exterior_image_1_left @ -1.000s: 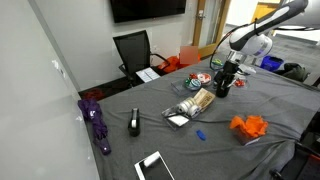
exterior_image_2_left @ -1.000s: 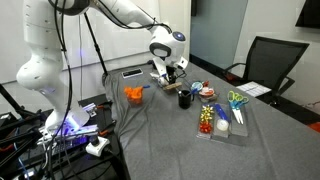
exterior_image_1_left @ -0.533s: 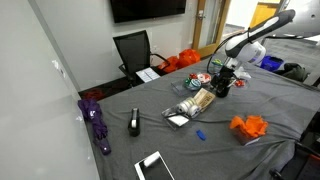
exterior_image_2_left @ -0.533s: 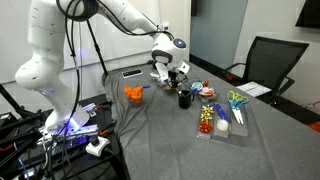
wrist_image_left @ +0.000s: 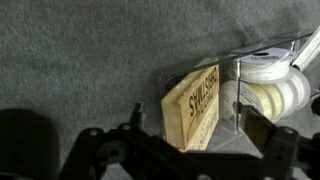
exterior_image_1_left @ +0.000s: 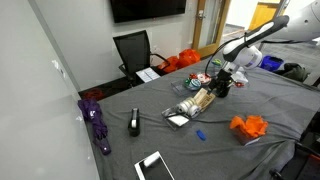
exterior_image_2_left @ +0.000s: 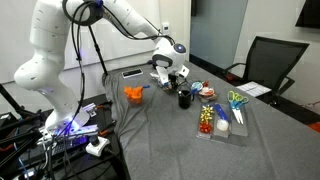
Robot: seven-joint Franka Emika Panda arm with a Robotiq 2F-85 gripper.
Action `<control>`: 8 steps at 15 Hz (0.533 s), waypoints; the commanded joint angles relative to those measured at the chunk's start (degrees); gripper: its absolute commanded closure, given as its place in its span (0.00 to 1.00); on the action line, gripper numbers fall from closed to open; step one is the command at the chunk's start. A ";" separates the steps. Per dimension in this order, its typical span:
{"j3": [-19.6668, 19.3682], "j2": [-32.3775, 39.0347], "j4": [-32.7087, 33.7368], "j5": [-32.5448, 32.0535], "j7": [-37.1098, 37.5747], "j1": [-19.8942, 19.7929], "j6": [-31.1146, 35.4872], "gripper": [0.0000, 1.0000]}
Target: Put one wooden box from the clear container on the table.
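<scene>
The wrist view shows a light wooden box (wrist_image_left: 190, 105) with dark print, standing on its edge inside the clear container (wrist_image_left: 262, 52). A roll of white tape (wrist_image_left: 275, 92) lies next to it. My gripper (wrist_image_left: 195, 138) is open, with one finger on each side of the box, not closed on it. In an exterior view the gripper (exterior_image_1_left: 221, 84) hangs low over the end of the clear container (exterior_image_1_left: 190, 110), where the wooden box (exterior_image_1_left: 201, 100) shows. In an exterior view the gripper (exterior_image_2_left: 171, 83) is seen beside a black cup (exterior_image_2_left: 185, 98).
An orange object (exterior_image_1_left: 250, 126) lies near the table's front, also seen in an exterior view (exterior_image_2_left: 133, 93). A purple umbrella (exterior_image_1_left: 97, 122), a black device (exterior_image_1_left: 134, 122), a small blue piece (exterior_image_1_left: 201, 133) and a tablet (exterior_image_1_left: 155, 166) lie on the grey cloth. A tray of small colourful items (exterior_image_2_left: 222, 118) is nearby.
The arm has lowered a little and brought the gripper down toward the container. Nothing on the table has moved.
</scene>
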 commanded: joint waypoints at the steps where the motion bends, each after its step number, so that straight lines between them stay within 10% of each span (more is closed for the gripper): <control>1: 1.85 2.27 1.53 1.32 -1.11 -1.58 2.43 0.00; 4: 2.22 3.37 2.17 0.93 -0.84 -1.69 3.71 0.00; 5: 2.45 3.70 2.40 0.93 -0.86 -1.82 3.86 0.25; 8: 3.00 4.25 2.54 0.85 -0.81 -2.17 4.20 0.41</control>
